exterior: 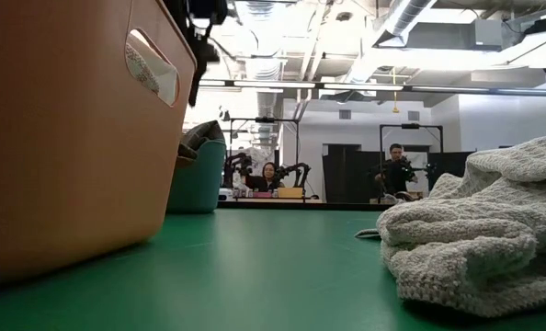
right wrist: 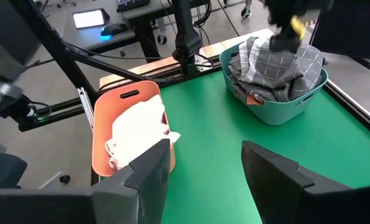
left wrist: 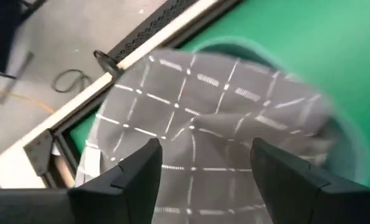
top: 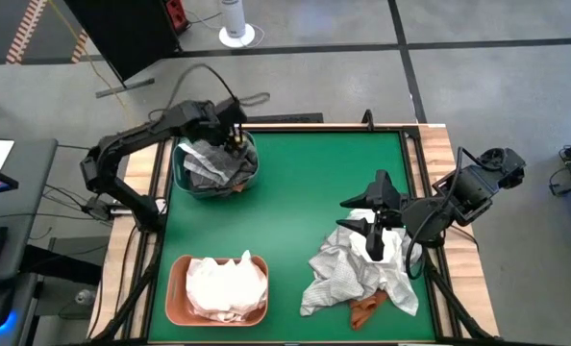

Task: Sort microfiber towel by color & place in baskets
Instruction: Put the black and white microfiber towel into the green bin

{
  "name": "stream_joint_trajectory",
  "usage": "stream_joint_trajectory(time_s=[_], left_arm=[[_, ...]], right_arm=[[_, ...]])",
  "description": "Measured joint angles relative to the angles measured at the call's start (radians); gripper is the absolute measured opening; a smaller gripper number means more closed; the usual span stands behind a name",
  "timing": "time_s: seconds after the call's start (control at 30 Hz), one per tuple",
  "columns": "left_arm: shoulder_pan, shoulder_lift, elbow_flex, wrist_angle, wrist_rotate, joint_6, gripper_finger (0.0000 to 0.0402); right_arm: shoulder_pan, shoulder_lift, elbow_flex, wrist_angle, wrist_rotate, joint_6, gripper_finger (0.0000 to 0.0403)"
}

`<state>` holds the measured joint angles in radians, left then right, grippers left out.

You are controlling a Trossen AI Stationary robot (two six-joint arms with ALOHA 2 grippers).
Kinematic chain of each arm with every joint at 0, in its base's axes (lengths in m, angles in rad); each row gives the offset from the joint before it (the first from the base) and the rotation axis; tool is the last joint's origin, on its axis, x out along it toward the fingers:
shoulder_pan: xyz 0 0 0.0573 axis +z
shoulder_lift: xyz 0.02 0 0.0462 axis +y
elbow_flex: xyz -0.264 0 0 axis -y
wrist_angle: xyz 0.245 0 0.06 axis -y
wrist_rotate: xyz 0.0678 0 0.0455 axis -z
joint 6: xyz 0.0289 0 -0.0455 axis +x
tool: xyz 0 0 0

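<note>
My left gripper (top: 234, 135) is open right over the teal basket (top: 180, 173) at the far left. A grey towel with white grid lines (left wrist: 197, 93) lies heaped on top of the dark cloths in that basket. My right gripper (top: 370, 229) is open above the far edge of a pile of pale checked towels (top: 348, 269) on the table's right side. No cloth shows between its fingers in the right wrist view (right wrist: 207, 152). A rust orange towel (top: 367, 306) sticks out from under the pile's near edge. The salmon basket (top: 175, 288) at the near left holds white towels (top: 226, 285).
The green mat between the two baskets and the pile is bare. A raised frame runs along the table's edges. In the low view the salmon basket (exterior: 62, 119) fills the left and the pile (exterior: 475, 239) the right. People sit in the room beyond the table.
</note>
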<state>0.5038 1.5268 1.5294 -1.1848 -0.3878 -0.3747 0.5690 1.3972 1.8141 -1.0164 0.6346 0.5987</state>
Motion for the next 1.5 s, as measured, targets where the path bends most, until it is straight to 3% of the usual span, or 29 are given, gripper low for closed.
stream_joint_trajectory(time_s=[0.37, 0.57, 0.7, 0.87, 1.17, 1.3, 1.4, 1.5], left_arm=[[0.017, -0.154, -0.627, 0.596, 0.045, -0.070, 0.0202], [0.021, -0.155, -0.826, 0.867, 0.119, -0.171, 0.0195], [0.020, -0.183, -0.831, 0.864, 0.150, -0.194, 0.0195], [0.019, -0.295, -0.745, 0.792, 0.183, -0.098, 0.0194], [0.018, -0.483, -0.567, 0.633, 0.068, -0.030, 0.0194], [0.005, -0.513, -0.566, 0.558, 0.032, -0.060, 0.0194], [-0.004, -0.493, -0.576, 0.471, -0.076, -0.088, 0.0194], [-0.007, -0.466, -0.634, 0.520, -0.140, -0.152, 0.0194]], right_arm=[[-0.001, 0.000, 0.000, -0.004, 0.001, 0.055, 0.0223], [-0.014, 0.000, 0.000, -0.005, 0.002, 0.068, 0.0223], [-0.016, 0.000, 0.000, -0.003, 0.003, 0.075, 0.0223], [-0.013, 0.000, 0.000, 0.001, 0.003, 0.076, 0.0223], [-0.013, 0.000, 0.000, 0.000, 0.003, 0.058, 0.0223], [-0.013, 0.000, 0.000, 0.000, 0.003, 0.047, 0.0223], [-0.013, 0.000, 0.000, 0.000, 0.003, 0.035, 0.0223], [-0.021, 0.000, 0.000, 0.000, 0.003, 0.029, 0.0223]])
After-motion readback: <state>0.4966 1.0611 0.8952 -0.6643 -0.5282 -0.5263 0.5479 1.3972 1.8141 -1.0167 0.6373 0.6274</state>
